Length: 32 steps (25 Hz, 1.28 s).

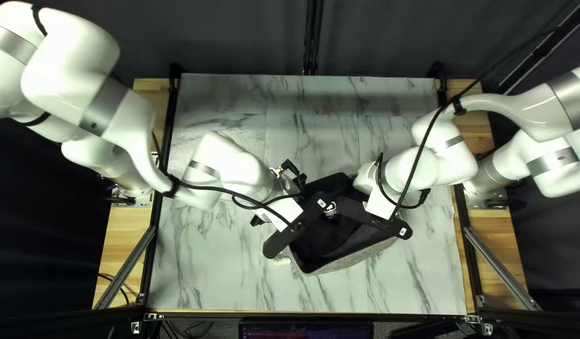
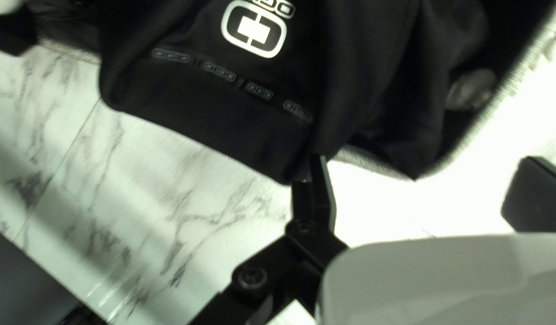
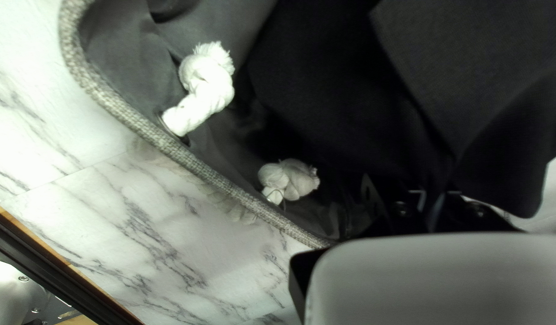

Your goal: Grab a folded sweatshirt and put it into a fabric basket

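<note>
My left gripper (image 1: pixel 292 181) is at the basket's left end in the top left view; my right gripper (image 1: pixel 367 180) is over its right side, mostly hidden. The grey fabric basket (image 1: pixel 356 258) holds the black sweatshirt (image 1: pixel 331 209). From the left wrist, the left gripper (image 2: pixel 425 180) has its fingers wide apart, one tip against the hem corner of the sweatshirt (image 2: pixel 218 120), which hangs over the rim. From the right wrist, cloth of the sweatshirt (image 3: pixel 500 90) gathers at the right gripper (image 3: pixel 435 201), pinched between its fingers; the tips are hidden. The basket rim (image 3: pixel 169 146) runs beside it.
White rope knots (image 3: pixel 209 90) show on the basket's inner wall. Both wrists and their black camera bars (image 1: pixel 371 216) crowd closely above the basket. Marble-patterned tabletop (image 1: pixel 202 270) surrounds it, with a dark frame rail (image 1: pixel 157 207) along the left edge.
</note>
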Each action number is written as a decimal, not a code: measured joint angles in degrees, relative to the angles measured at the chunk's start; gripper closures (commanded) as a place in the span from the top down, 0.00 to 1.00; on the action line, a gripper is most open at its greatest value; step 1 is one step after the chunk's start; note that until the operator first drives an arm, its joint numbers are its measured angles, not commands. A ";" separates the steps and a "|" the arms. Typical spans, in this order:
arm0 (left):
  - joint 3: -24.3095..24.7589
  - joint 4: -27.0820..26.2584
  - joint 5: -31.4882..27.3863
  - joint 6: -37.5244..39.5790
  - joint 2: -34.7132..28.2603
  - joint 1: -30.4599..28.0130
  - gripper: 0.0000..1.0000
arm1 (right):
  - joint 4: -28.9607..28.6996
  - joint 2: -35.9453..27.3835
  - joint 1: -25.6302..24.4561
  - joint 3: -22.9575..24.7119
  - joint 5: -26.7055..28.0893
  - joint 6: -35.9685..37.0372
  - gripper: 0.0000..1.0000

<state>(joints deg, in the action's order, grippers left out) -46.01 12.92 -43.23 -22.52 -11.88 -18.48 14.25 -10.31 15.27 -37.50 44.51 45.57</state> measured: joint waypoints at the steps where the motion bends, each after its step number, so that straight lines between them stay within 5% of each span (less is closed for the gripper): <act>1: 0.72 0.35 -0.06 0.22 -0.83 0.01 1.00 | -0.03 0.15 0.07 0.14 -0.31 -0.08 0.16; 2: 1.61 0.69 -0.06 0.42 -1.75 0.07 1.00 | -0.04 0.33 0.14 0.33 -0.70 -0.18 0.45; 3: 2.69 1.03 -0.01 0.64 -2.84 0.17 1.00 | -0.08 0.64 0.19 0.52 -1.26 -0.27 0.93; 4: 3.88 1.37 0.10 0.92 -4.03 0.27 1.00 | -0.19 1.08 0.21 0.68 -1.86 -0.29 1.00; 11: 9.87 3.36 0.25 3.28 -10.69 0.46 1.00 | -2.27 1.37 0.21 0.93 -2.58 0.87 1.00; 22: 18.59 5.46 -5.01 6.24 -25.95 -1.47 1.00 | 1.12 -9.00 2.53 -3.47 12.54 1.55 1.00; 32: 26.90 2.67 -13.66 2.70 -45.17 0.43 1.00 | 2.36 -1.90 1.25 -10.78 13.35 13.39 1.00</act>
<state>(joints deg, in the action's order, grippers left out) -19.11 15.58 -56.89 -19.82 -57.05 -18.05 16.61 -12.21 16.52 -48.28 57.86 58.96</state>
